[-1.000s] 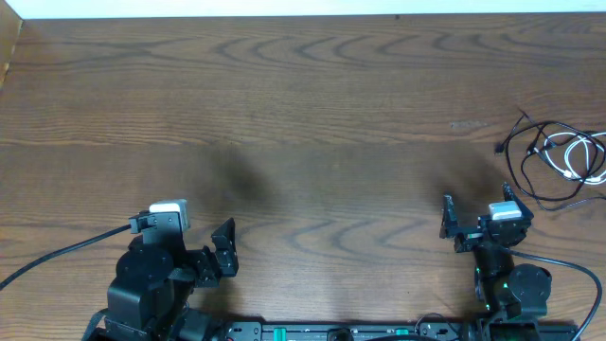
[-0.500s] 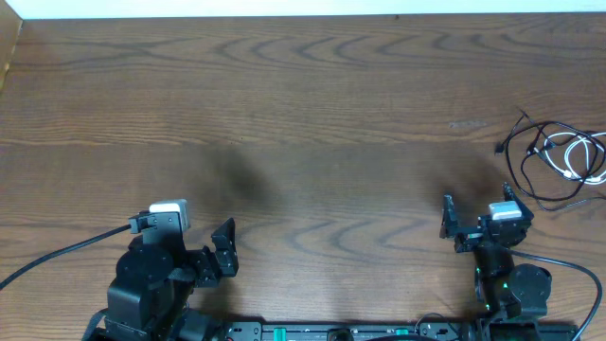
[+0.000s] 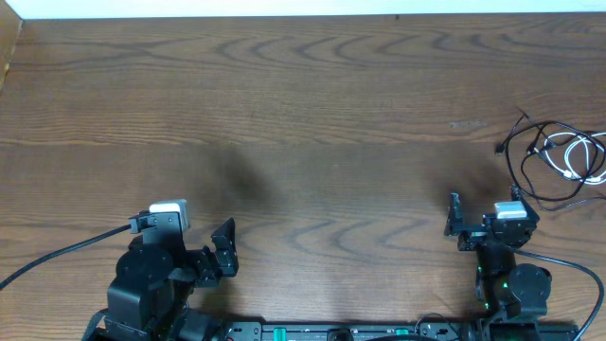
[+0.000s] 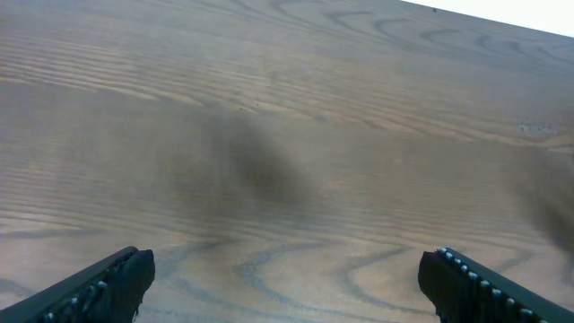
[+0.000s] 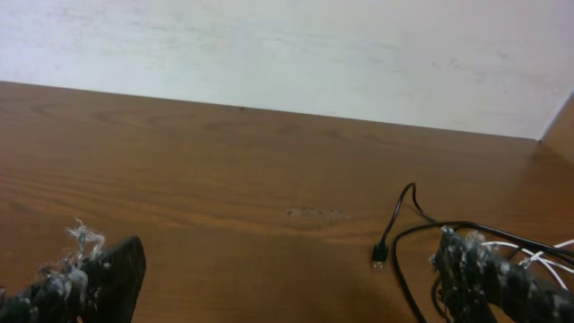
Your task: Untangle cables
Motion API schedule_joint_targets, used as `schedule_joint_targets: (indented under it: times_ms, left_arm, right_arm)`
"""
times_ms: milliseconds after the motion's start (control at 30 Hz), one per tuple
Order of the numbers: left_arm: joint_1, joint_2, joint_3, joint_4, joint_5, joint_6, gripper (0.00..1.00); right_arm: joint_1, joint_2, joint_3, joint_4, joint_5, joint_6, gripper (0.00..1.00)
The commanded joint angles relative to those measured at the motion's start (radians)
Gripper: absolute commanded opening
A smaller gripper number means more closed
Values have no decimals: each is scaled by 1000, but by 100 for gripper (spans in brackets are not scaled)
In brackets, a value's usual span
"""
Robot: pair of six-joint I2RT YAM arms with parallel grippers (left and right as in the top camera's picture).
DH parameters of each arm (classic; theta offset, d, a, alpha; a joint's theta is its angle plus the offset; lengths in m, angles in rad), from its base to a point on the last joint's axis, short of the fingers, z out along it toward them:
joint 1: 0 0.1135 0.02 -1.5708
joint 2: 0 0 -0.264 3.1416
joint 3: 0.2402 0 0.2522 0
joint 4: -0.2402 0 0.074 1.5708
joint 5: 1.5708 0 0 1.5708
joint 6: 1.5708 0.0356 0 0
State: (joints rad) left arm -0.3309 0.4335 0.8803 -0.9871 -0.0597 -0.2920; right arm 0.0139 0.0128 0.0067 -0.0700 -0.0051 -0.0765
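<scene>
Released and empty: left gripper [image 4: 287, 301] and right gripper [image 5: 287, 285]; tangled cables [image 3: 559, 159] lie at the right edge of the table [image 3: 303, 95].

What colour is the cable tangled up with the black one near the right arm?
That cable is white, seen best in the overhead view.

wide table [image 3: 303, 104] open ahead, tangled cables [image 3: 571, 154] crowding the far right edge

The right gripper [image 3: 485, 206] has shifted a little to the right and slightly back.
</scene>
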Motion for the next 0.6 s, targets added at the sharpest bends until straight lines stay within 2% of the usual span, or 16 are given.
schedule_joint_targets:
  times_ms: [0,133,567]
  left_arm:
    - [2,-3,-3,1,-19,-2,98]
    - [2,-3,-3,1,-19,-2,98]
    - [2,-3,-3,1,-20,-2,98]
  right_arm:
    - [-7,-8,-1,-4,24,15,99]
    - [-7,-7,-1,-3,41,69,99]
    - [-8,-7,-1,-1,55,68,99]
